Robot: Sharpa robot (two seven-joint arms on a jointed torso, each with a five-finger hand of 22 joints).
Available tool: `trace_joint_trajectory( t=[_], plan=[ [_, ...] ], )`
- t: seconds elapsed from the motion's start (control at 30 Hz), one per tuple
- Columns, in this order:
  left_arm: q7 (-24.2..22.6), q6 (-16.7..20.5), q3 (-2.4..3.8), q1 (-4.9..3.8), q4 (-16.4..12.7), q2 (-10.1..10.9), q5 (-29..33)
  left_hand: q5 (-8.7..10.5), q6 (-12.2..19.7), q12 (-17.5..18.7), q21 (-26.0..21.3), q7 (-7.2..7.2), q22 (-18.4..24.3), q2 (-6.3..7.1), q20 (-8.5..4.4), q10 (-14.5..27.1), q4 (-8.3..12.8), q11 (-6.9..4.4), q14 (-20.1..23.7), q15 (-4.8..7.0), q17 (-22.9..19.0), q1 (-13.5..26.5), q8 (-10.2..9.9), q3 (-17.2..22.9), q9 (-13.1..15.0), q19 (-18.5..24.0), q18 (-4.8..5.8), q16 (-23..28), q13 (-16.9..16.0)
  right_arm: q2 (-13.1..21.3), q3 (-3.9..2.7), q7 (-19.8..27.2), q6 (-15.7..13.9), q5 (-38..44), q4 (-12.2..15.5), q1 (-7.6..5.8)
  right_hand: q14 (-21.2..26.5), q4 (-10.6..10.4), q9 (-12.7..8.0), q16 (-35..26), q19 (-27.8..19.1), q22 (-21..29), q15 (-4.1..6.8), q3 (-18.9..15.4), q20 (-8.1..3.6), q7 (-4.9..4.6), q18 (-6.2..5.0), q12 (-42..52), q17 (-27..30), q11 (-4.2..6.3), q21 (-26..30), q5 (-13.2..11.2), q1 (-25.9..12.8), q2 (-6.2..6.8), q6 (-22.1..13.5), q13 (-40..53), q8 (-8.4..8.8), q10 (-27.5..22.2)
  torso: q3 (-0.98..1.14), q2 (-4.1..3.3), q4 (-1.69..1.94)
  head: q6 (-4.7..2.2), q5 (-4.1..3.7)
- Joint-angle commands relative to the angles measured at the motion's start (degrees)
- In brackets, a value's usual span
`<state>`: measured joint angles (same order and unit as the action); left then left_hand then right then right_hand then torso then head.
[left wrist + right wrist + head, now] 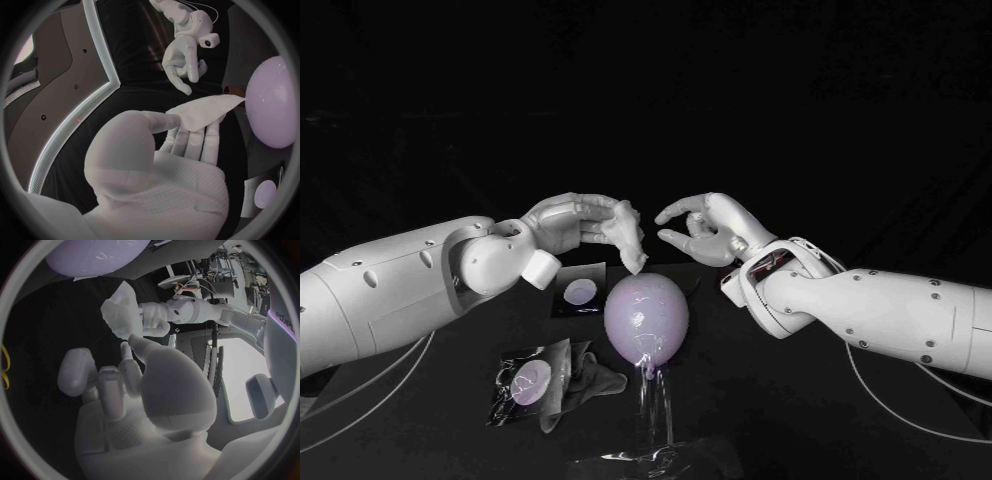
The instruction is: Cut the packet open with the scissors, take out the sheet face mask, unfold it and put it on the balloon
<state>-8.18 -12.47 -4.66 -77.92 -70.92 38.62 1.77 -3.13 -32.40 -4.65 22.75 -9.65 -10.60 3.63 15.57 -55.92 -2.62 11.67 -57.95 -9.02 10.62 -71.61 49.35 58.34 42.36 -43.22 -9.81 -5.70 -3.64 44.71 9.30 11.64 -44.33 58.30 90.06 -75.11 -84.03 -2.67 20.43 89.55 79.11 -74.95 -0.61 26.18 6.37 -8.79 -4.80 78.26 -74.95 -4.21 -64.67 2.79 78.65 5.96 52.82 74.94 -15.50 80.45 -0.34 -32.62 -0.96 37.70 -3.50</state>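
Mask point(630, 243): we are reading it as a pale, narrow strip, not yet unfolded, hanging from the fingers of the left hand point(577, 224). Its long axis is running downward, and its free tip is pointing at the balloon point(646, 318).

Left hand: it is pinching the upper end of the mask between thumb and fingers, just above the far end of the balloon.

Right hand point(711, 228): its fingers are standing apart and curled, with nothing between them. It is facing the left hand across a narrow gap.

Balloon: it is standing on a clear stand point(655, 412), directly below the gap between the two hands. We are judging its long axis as upright.

Mask to balloon: the free tip is hanging just over the top of the balloon. We cannot tell whether the two are touching.

Mask to right hand: the strip is lying between the hands, on the side of the right hand that faces the left one. The right hand is the nearer free hand.

Packet point(538, 380): it is lying cut open on the table point(776, 400), on the left-arm side of the stand, well apart from both hands.

Coming move: we are judging that the right hand needs to reach across the gap and take the hanging edge, so that both hands can spread the sheet.
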Motion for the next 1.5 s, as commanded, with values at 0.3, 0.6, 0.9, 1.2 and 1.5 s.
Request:
trace_joint_trajectory(
  t=[0.3, 0.6, 0.9, 1.2, 1.5],
  plan=[
    [-0.80, -3.40, 0.07, -0.06, -0.33, 0.73, 1.01, 0.14, 0.51, -0.29, 0.30, -5.21, 0.07, 0.05, -0.25, -0.60, -0.28, -0.15, -0.52, 0.16, 0.08, 0.64, 0.40, -0.02, 10.40, -0.56, -0.78, -0.21, -0.09, 0.62, 0.01, -0.08, -0.88, 0.36, 0.70, 0.05, -5.88, 0.36, -0.11, 0.37, 0.51, -8.74, 0.26, -0.10, -0.07, -0.15, 0.04, 0.37, -14.81, 0.00, -0.43, 0.10, -0.30, 0.56, 0.17, 5.93, 0.25, 0.37, 0.01, 0.00, 0.04, -0.20, -0.03],
    [-0.67, -4.29, 0.05, -0.06, -0.53, 1.25, 1.04, 0.22, 0.13, -0.39, 0.27, -4.99, 0.28, -0.15, -0.36, -0.95, -0.48, -0.31, -0.74, 0.27, 0.02, 0.74, 0.18, -1.60, 9.13, -0.93, -0.68, -0.16, -0.04, 0.66, 0.01, 0.47, -1.90, 0.17, 1.27, 0.08, -5.88, 0.43, -0.15, 0.37, 0.53, -8.75, 0.26, -0.01, -0.07, -0.11, 0.05, 0.39, -14.81, 0.02, -0.48, 0.12, -0.27, 0.49, 0.26, 5.94, 0.25, 0.40, 0.00, -0.02, 0.10, -1.28, 0.56],
    [-0.81, -7.08, 0.04, -0.04, -0.20, 1.57, 1.04, 0.13, -0.46, -0.55, 0.18, -4.78, 0.51, -0.08, -0.58, -1.45, 0.36, -0.53, -1.20, 0.48, 0.01, 0.47, 0.40, -1.04, 8.11, -1.13, -0.70, -0.22, -0.06, 0.75, 0.01, 0.43, -2.06, -0.18, 1.35, 0.08, -5.88, 0.43, -0.15, 0.37, 0.53, -8.75, 0.26, -0.01, -0.07, -0.11, 0.05, 0.39, -14.81, 0.02, -0.48, 0.12, -0.27, 0.49, 0.26, 5.94, 0.25, 0.40, -0.01, -0.02, 0.02, -1.10, 0.42],
    [-2.62, -11.44, 0.04, 0.02, 1.03, 1.85, 1.03, 0.14, -1.36, -1.23, 0.75, -4.20, 0.60, 1.12, -1.05, -3.25, 1.28, -1.16, -2.94, 1.11, 0.35, 2.65, 2.10, 1.64, 7.19, -2.27, -0.71, -0.82, -0.13, 1.52, 0.01, 0.23, -2.02, -1.12, 1.26, 0.08, -5.93, 0.53, -0.20, 0.41, 0.60, -8.79, 0.27, 0.09, -0.07, -0.09, 0.07, 0.46, -14.95, 0.04, -0.64, 0.13, -0.23, 0.46, 0.35, 5.97, 0.27, 0.46, 0.02, 0.02, 0.01, -0.33, -0.79],
    [-4.88, -16.19, 0.07, 0.04, 3.54, 1.86, 1.07, 0.18, -1.55, -1.47, 1.20, -3.93, 0.53, 1.31, -1.29, -4.28, 1.44, -1.47, -3.82, 1.43, 0.70, 3.81, 2.85, 2.34, 6.93, -2.79, -0.69, -1.15, -0.22, 2.48, 0.04, 0.20, -2.02, -2.23, 1.18, 0.09, -5.92, 0.65, -0.25, 0.40, 0.64, -8.81, 0.28, 0.17, -0.07, -0.07, 0.08, 0.52, -14.90, 0.06, -0.72, 0.13, -0.17, 0.47, 0.41, 6.01, 0.29, 0.51, 0.09, -0.02, -0.02, 0.40, -1.88]
  ],
)
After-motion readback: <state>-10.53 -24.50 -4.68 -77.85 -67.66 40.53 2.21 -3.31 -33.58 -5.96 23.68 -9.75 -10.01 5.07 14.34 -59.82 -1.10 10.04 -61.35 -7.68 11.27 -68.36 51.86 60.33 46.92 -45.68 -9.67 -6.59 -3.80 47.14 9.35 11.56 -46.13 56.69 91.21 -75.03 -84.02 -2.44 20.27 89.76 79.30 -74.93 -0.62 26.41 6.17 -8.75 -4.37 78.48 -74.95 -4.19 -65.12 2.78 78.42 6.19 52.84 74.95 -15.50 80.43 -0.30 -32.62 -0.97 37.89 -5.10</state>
